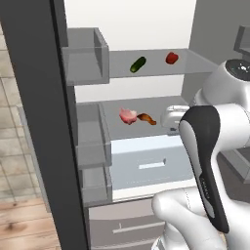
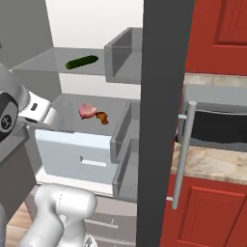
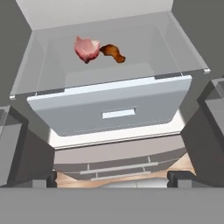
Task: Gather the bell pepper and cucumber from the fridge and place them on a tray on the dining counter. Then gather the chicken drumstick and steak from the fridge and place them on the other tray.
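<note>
- While no writing or label can be read, the tall grey fridge (image 1: 44, 122) stands open, white inside
- Dark green cucumber (image 1: 138, 64) and glossy red bell pepper (image 1: 171, 58) lie apart on the upper glass shelf
- Pink steak slab (image 3: 86, 48) touches the brown chicken drumstick (image 3: 113, 52) on the lower shelf, above a pale drawer (image 3: 118, 109)
- Two-finger gripper (image 3: 112, 180) gapes wide, empty, fingertips cut off at the hand view's bottom
- Red cabinets (image 2: 212, 212) and a beige stone top (image 2: 217, 161) flank the door
</note>
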Robot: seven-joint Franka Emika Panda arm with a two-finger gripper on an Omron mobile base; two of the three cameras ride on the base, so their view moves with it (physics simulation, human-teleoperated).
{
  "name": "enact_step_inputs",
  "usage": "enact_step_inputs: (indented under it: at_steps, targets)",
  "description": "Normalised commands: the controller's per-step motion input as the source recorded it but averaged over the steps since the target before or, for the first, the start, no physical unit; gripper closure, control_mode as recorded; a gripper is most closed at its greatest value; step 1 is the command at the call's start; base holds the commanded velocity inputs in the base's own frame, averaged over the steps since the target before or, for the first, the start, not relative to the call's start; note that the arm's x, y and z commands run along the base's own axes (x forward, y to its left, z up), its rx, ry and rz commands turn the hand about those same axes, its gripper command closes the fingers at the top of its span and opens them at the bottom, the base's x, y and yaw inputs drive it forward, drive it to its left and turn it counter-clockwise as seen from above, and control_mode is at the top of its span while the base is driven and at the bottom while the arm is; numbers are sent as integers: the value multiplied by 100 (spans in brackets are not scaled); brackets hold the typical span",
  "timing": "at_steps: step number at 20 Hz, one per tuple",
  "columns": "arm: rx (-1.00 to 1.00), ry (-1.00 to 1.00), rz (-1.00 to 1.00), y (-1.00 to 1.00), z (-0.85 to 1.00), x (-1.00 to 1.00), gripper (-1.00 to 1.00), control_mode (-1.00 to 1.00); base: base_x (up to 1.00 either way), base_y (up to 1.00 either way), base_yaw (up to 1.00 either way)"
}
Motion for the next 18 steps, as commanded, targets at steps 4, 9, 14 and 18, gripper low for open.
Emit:
enact_step_inputs:
  at_steps: [4,9,14,18]
  targets:
    - [0,0,0,0,0,0,-100,100,31,-34,7]
    - [0,0,0,0,0,0,-100,100,45,-14,5]
    - [0,0,0,0,0,0,-100,100,55,-1,1]
    - [0,0,0,0,0,0,-100,100,67,1,0]
